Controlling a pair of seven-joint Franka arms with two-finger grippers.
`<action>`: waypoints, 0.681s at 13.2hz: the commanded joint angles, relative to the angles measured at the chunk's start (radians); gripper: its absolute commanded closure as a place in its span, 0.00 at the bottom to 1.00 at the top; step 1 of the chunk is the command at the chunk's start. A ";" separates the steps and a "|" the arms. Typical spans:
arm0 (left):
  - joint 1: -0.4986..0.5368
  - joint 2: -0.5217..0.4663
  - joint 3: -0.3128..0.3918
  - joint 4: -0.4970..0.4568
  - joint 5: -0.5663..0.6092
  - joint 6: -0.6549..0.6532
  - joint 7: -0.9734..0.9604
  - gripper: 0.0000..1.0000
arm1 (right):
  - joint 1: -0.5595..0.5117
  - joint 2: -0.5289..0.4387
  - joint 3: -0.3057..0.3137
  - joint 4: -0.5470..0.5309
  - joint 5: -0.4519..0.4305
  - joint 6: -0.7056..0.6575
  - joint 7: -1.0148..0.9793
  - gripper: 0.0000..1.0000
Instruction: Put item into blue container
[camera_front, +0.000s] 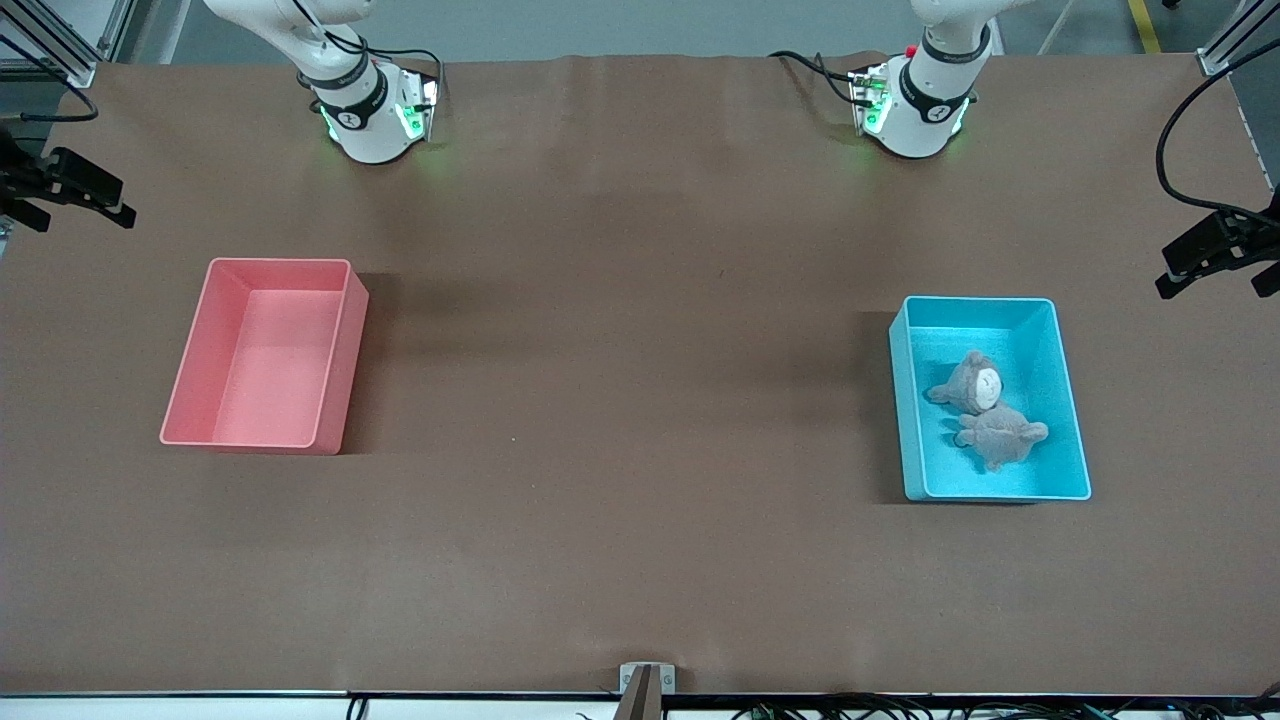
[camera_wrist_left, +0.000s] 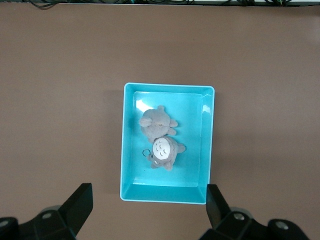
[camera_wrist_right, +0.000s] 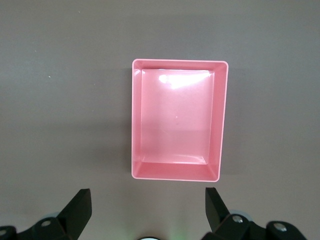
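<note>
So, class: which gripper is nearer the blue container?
Left. The left gripper hangs open over the blue container; the right gripper hangs open over the pink bin.

- Front view: high, facing both arm bases across the brown table (camera_front: 620, 300) — whole tabletop in frame.
- Left wrist view: straight down from high over the blue container (camera_wrist_left: 129, 145); shares it with the front view.
- Right wrist view: straight down over the pink bin (camera_wrist_right: 223, 115) — also in the front view.

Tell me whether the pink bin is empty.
Empty: the pink bin shows only bare floor. Both plush toys lie in the blue container.
</note>
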 joint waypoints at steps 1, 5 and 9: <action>-0.189 0.017 0.188 0.037 -0.008 -0.020 -0.004 0.00 | 0.007 -0.034 0.002 -0.038 -0.010 0.009 0.025 0.00; -0.303 0.018 0.293 0.036 -0.009 -0.020 -0.007 0.00 | 0.004 -0.033 0.000 -0.041 -0.010 0.010 0.021 0.00; -0.296 0.018 0.291 0.036 -0.013 -0.020 -0.020 0.00 | 0.000 -0.031 -0.001 -0.040 -0.010 0.010 0.019 0.00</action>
